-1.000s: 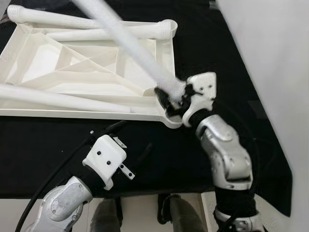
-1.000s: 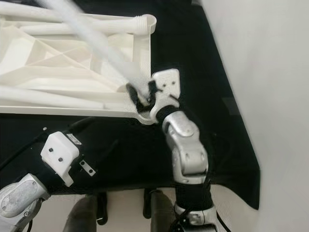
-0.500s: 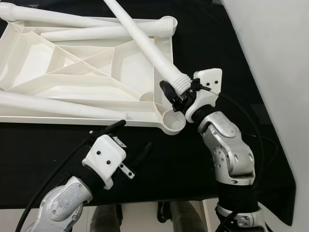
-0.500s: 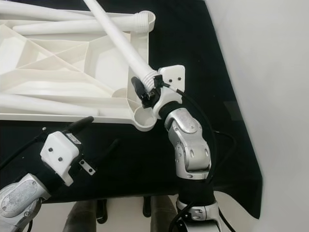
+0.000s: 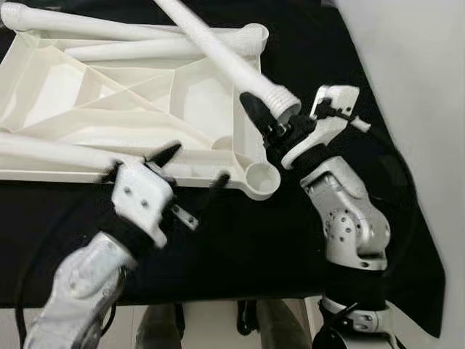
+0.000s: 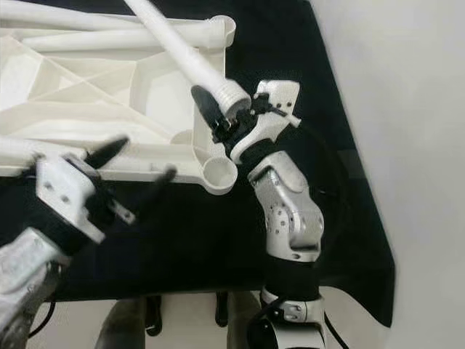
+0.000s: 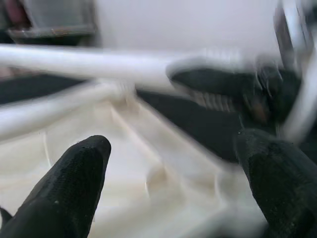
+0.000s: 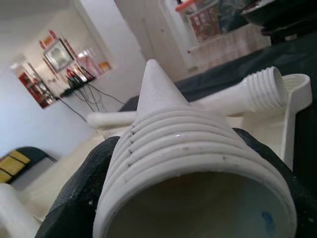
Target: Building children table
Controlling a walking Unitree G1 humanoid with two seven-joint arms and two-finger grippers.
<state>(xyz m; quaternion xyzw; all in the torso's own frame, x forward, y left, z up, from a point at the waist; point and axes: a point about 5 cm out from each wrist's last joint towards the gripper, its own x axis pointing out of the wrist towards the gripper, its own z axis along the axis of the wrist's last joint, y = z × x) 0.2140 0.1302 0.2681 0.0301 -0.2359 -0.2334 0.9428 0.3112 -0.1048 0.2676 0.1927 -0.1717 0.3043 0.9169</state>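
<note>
The right gripper (image 5: 270,125) was clamped on a threaded table leg (image 5: 218,54); the left gripper (image 5: 190,169), blurred, apparently spread, neared the corner socket (image 5: 261,178), needing square alignment.

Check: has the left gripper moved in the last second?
Yes. The left gripper has risen from over the black cloth to the near edge of the white tabletop, close to its corner socket.

- Head views evenly, brightly lit; white tabletop (image 5: 109,109) slightly overexposed against black cloth (image 5: 290,240).
- Left gripper (image 5: 192,167) smeared by motion blur.
- Left wrist view heavily blurred.
- Right wrist view: leg (image 8: 198,163) sharp, background soft.
</note>
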